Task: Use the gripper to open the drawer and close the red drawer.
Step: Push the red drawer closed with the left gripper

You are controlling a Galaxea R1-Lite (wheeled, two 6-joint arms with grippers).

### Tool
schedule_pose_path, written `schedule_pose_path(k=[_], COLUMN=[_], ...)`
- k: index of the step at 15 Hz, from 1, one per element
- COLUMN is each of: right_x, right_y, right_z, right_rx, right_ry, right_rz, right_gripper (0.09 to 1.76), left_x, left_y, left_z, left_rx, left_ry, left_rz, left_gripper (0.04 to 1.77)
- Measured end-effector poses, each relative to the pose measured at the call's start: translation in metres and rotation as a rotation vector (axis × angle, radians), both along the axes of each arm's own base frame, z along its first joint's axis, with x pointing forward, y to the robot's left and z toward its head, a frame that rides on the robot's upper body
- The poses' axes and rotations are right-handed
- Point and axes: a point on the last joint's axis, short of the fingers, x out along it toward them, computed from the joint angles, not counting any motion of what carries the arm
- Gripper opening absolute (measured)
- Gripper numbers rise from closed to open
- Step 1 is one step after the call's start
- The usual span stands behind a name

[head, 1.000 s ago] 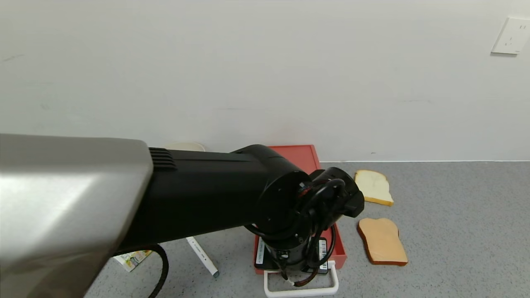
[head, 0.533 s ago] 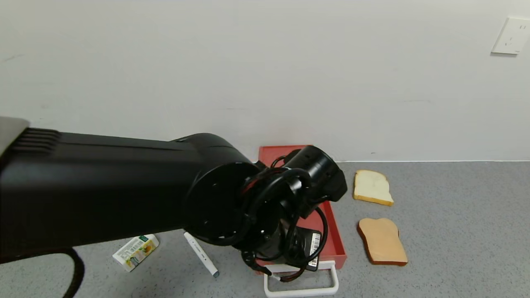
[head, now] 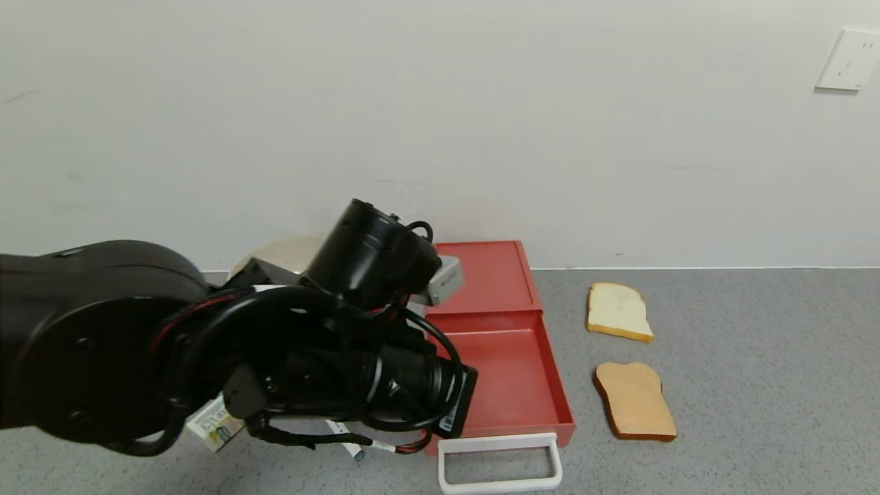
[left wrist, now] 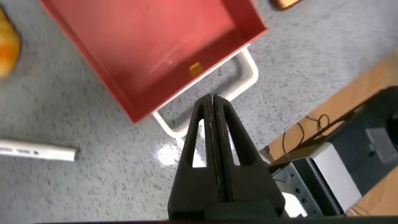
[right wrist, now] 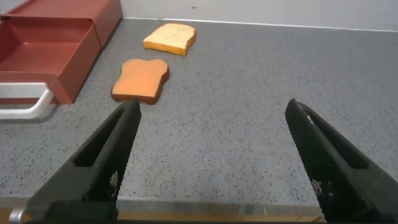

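On your far left, the black arm fills the near corner of the head view, its cables looping over a small carton [head: 214,423] and a white marker [head: 347,443] that lie on the grey speckled counter [head: 756,385]. The left gripper [left wrist: 214,115] hangs above the counter just near of the white loop handle [head: 500,464], its 2 fingers [left wrist: 228,143] pressed flat together and holding nothing; from the head view the arm's own bulk hides the tips. Behind the arm, against the wall, you can see part of a pale round object, too hidden to identify. Moving right, the drawer [head: 505,375] sits at the middle of the counter with its back end against the plain white wall [head: 440,124]. Its tray is pulled out toward you, the inside bare apart from a small orange mark seen in the left wrist view, and the handle sticks out at the near edge. To the right of the drawer lie 2 bread slices, close beside it: a pale slice [head: 619,311] farther back and a browner toast slice [head: 634,401] nearer you. High on the far right wall is a white socket plate [head: 849,60]. The right gripper [right wrist: 214,155] hovers low over bare counter on the right, its fingers spread wide apart with nothing between them.
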Motion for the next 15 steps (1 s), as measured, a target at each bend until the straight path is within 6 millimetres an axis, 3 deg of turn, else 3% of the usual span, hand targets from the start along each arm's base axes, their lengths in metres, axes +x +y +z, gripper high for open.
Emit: schedule_pose_path(k=[8,15], right_x=[0.000,0.000], right_y=[0.000,0.000], right_z=[0.000,0.000], right_rx=[0.000,0.000], right_ry=[0.000,0.000], right_rz=[0.000,0.000], right_gripper=[1.71,1.71], left_x=[-0.005,-0.009], left_y=[0.069,0.083], left_z=[0.000,-0.005], left_rx=[-0.137,-0.139], left_ry=[-0.220,-0.243], left_rz=[-0.196,-0.187], left_gripper=[0.11,0.11])
